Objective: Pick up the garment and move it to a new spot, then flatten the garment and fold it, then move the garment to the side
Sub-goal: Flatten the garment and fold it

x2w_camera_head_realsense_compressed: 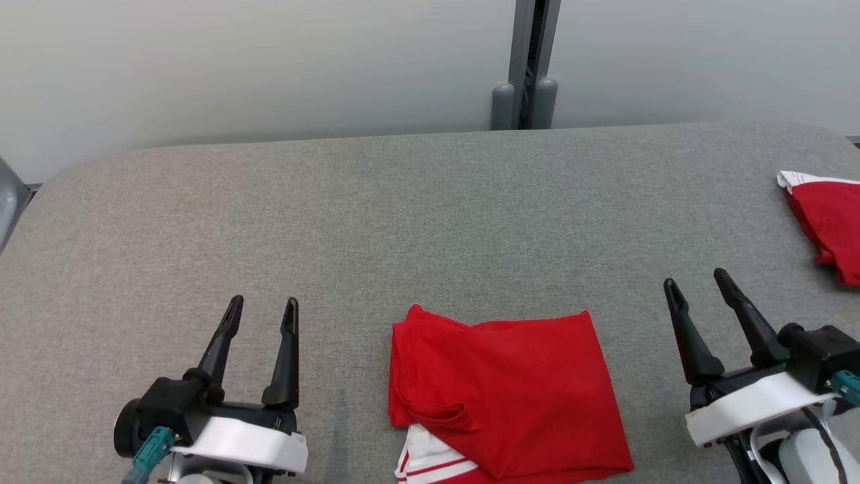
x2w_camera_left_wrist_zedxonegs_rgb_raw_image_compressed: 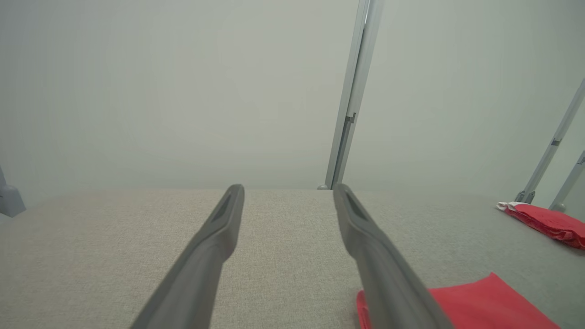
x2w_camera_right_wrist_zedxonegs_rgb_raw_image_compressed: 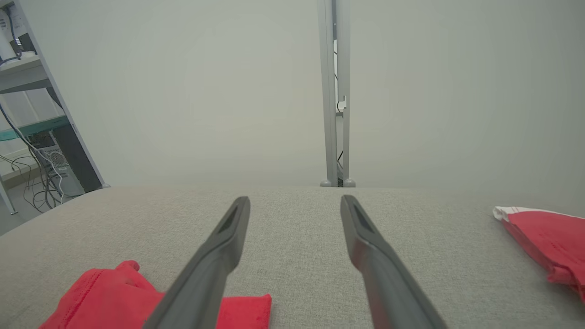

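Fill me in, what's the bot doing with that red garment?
Nothing is gripped right now. The left claw and right claw are both open, flanking a folded red garment at the near edge of the grey table without touching it. A second red garment lies at the table's right edge. Folding looks done; moving it aside seems to be what's left.

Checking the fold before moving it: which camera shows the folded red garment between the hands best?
The head view: it looks down on the folded red fabric garment, showing nearly its whole outline and white striped trim. The left wrist view catches one corner low at right; the right wrist view, an edge low at left.
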{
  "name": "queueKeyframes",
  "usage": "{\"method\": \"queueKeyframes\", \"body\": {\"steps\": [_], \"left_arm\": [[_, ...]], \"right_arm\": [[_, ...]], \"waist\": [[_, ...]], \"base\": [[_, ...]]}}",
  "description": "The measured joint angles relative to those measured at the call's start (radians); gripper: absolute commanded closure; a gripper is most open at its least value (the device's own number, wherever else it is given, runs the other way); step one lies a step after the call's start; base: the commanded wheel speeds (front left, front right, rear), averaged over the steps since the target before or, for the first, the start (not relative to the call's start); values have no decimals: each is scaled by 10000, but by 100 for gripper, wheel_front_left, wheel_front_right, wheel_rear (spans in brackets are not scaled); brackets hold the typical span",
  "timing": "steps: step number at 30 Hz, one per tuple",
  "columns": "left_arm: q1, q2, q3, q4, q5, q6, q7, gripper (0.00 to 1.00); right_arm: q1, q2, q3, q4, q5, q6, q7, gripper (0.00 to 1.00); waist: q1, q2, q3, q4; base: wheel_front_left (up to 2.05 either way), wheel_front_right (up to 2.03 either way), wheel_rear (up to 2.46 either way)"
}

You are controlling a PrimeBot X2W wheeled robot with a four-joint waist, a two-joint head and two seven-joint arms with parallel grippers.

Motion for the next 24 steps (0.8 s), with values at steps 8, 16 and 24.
{"method": "queueKeyframes", "body": {"steps": [8, 16, 24], "left_arm": [[34, 0, -105, -38, 71, 35, 0, 0], [51, -2, -228, -48, 58, 38, 0, 0], [18, 0, -339, -38, 36, 38, 0, 0]], "right_arm": [[376, 612, -738, -376, -1162, 2, -31, 0], [427, 654, -800, -380, -1394, 2, -31, 0], [415, 428, 136, -209, -1300, 0, -33, 100]], "waist": [[0, 0, 40, -20], [0, 0, 62, 90], [0, 0, 235, 281]], "base": [[0, 0, 0], [0, 0, 0], [0, 0, 0]]}}
